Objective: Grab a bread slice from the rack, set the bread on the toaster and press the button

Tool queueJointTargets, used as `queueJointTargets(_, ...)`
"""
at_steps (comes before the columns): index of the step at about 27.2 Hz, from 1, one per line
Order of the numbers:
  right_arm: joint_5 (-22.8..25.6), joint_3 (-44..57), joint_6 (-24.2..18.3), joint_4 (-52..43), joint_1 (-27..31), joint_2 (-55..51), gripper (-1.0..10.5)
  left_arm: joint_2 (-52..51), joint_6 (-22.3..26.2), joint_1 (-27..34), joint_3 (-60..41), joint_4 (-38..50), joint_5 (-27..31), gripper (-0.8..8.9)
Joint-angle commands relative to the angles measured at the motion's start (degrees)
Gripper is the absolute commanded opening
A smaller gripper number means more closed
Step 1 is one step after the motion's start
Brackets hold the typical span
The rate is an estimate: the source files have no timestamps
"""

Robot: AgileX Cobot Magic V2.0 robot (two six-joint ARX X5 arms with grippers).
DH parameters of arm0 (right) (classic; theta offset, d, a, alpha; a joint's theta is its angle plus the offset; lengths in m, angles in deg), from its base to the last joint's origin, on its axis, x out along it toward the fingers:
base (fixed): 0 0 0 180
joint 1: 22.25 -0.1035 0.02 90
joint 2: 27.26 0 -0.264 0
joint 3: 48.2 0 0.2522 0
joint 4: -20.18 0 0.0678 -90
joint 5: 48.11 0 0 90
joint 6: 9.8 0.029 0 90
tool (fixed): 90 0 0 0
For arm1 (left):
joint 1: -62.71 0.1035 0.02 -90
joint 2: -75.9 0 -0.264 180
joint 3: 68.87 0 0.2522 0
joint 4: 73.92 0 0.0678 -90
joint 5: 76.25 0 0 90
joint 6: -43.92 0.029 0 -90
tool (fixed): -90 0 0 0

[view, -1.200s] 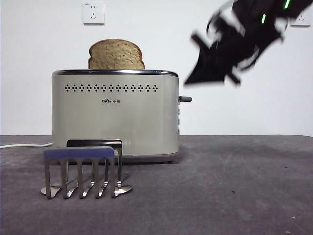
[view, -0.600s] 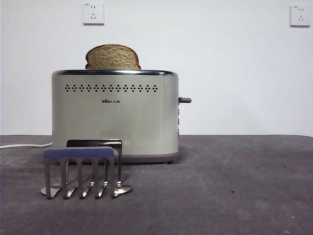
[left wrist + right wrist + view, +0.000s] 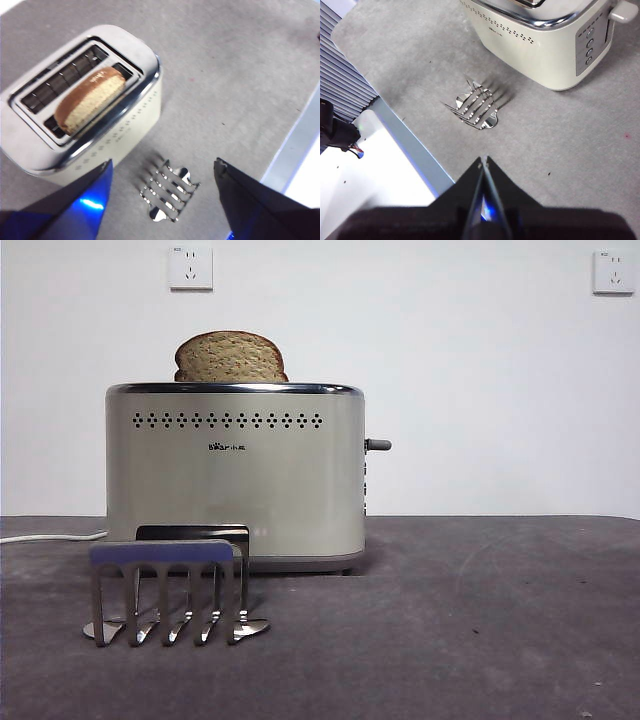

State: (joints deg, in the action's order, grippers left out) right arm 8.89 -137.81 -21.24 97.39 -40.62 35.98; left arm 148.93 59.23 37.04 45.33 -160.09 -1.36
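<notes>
Front view: the slice of bread (image 3: 231, 356) stands upright in the toaster (image 3: 235, 475), its domed top well above the chrome rim. It sits slightly lower and further left than a second ago, and the dark arm that hung above the lever end at that time has gone from this view. The bread is therefore placed and released. The button (image 3: 378, 445) sticks out from the narrow end at its raised position, so the pressing step appears not yet done, though the high bread is the main evidence.

Left wrist view shows the slice in the slot nearer the rack (image 3: 169, 190), which stands bare on the counter (image 3: 480, 620) just in front of the toaster. The left gripper (image 3: 162, 172) hangs high over both, jaws wide apart and holding nothing. The right gripper (image 3: 484, 165) is also high, jaws together and free of load, with the lever end and the counter's front edge below it.

Room for movement: the counter beside the lever end is open, giving an unobstructed descent onto the button. The rack lies low and well off that path.
</notes>
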Motion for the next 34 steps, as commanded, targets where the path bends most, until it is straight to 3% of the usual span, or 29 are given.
queueJointTargets(1, 0.0, 0.2, -1.1, -0.2, -0.2, 0.1, 0.0, 0.0, -0.3, -0.1, 0.2, -1.0, -0.3, 1.19)
queueJointTargets(2, 0.1, 0.2, -1.1, -0.2, -0.1, 0.1, 0.0, 0.0, -0.3, -0.1, 0.2, -1.5, -0.3, 0.09)
queueJointTargets(3, 0.1, 0.2, -1.0, -0.2, -0.1, 0.1, 0.0, 0.0, -0.3, -0.1, 0.2, -1.8, -0.3, -0.1)
queueJointTargets(27, 0.4, 0.2, -1.1, -0.2, 0.0, 0.1, 0.0, 0.0, -0.3, -0.2, 0.2, -1.7, -0.2, -0.04)
queueJointTargets(34, 0.4, 0.2, -1.1, -0.2, 0.0, 0.1, 0.0, -3.0, 2.2, 3.9, 0.0, 7.3, 2.9, -0.04)
